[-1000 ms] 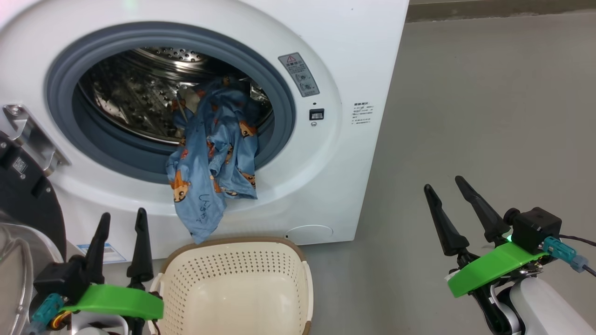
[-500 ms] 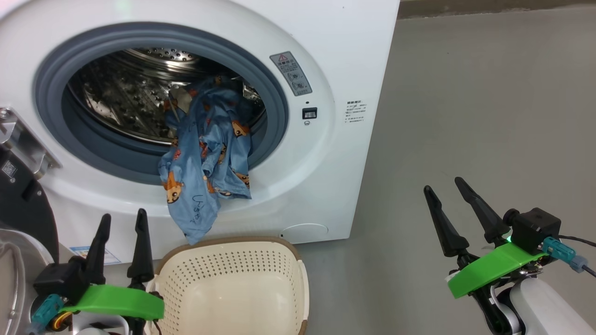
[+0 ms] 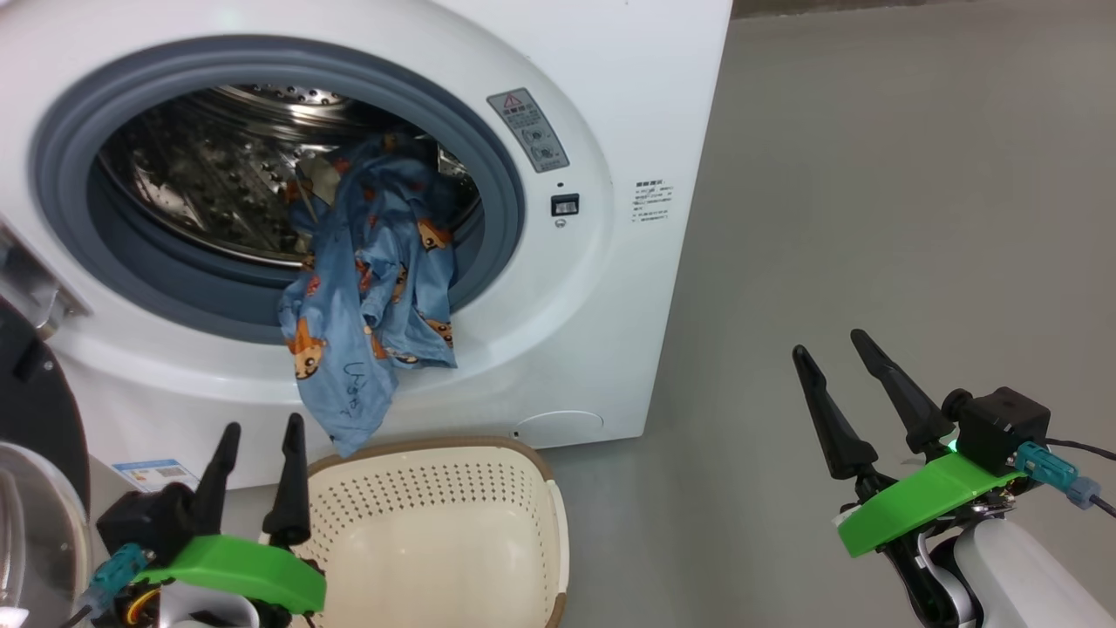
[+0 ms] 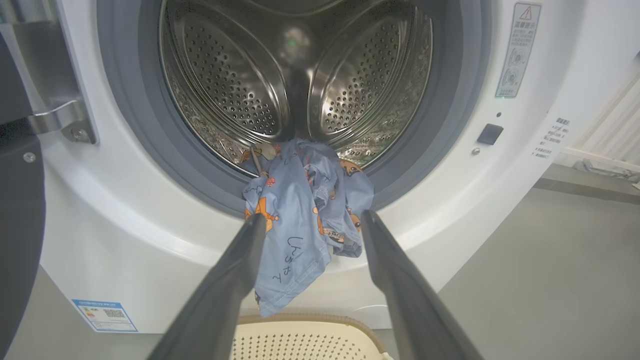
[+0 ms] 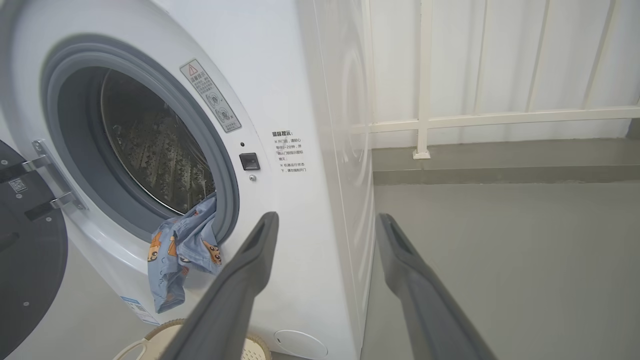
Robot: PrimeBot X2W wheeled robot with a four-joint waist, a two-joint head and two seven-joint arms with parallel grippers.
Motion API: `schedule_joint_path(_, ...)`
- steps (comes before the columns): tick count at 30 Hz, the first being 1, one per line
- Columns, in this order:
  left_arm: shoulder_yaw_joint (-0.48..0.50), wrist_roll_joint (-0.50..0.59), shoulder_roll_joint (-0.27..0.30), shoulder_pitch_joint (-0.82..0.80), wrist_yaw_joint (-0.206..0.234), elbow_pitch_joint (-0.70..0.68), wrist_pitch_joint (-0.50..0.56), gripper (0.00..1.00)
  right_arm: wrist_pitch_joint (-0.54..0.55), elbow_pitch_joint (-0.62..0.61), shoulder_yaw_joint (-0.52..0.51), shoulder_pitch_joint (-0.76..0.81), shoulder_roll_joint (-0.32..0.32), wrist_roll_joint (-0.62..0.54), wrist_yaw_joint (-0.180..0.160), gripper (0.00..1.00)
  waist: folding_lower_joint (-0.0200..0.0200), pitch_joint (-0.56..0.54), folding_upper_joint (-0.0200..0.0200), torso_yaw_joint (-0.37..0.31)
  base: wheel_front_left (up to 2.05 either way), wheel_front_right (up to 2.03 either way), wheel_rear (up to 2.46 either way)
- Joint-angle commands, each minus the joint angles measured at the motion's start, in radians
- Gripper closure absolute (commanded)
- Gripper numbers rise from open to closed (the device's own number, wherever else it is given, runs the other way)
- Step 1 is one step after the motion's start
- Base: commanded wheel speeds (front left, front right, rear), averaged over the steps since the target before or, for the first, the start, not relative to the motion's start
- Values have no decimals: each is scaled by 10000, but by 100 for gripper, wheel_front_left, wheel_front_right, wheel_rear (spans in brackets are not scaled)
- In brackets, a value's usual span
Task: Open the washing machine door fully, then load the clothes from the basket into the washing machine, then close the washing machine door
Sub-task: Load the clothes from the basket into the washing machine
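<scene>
Plainly saw the clothes point(image 3: 366, 288), light blue with orange-brown bears, bunched in one heap and draped from the steel drum point(image 3: 200, 183) over the grey gasket point(image 3: 174, 305) of the one washing machine point(image 3: 610, 87), with the lower end dangling above the one cream basket point(image 3: 453, 523). Found the washing machine door point(image 3: 39, 419) swung open at left. Counted two claws, left claw point(image 3: 261, 425) and right claw point(image 3: 828, 342), both spread wide, gripping nothing.

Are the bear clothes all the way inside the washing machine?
No, the clothes spill out of the washing machine over its grey gasket, one end dangling toward the basket.
</scene>
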Motion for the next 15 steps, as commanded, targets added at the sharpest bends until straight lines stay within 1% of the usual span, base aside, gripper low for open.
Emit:
schedule_joint_path(1, 260, -129, 210, -505, -63, -87, 69, 0, -80, -248, 138, -239, -88, 201, 44, 0, 0, 104, 0, -93, 0, 0, 0)
schedule_joint_path(8, -101, -588, 284, -1432, -246, 1338, 613, 0, -80, -329, 91, -388, 48, 119, 44, 0, 0, 551, 0, -467, 0, 0, 0)
schedule_joint_path(15, -564, -958, 484, -2651, -319, 2707, 758, 0, -80, -451, -30, -551, 184, -32, 44, 0, 0, 1225, 0, -851, 0, 0, 0)
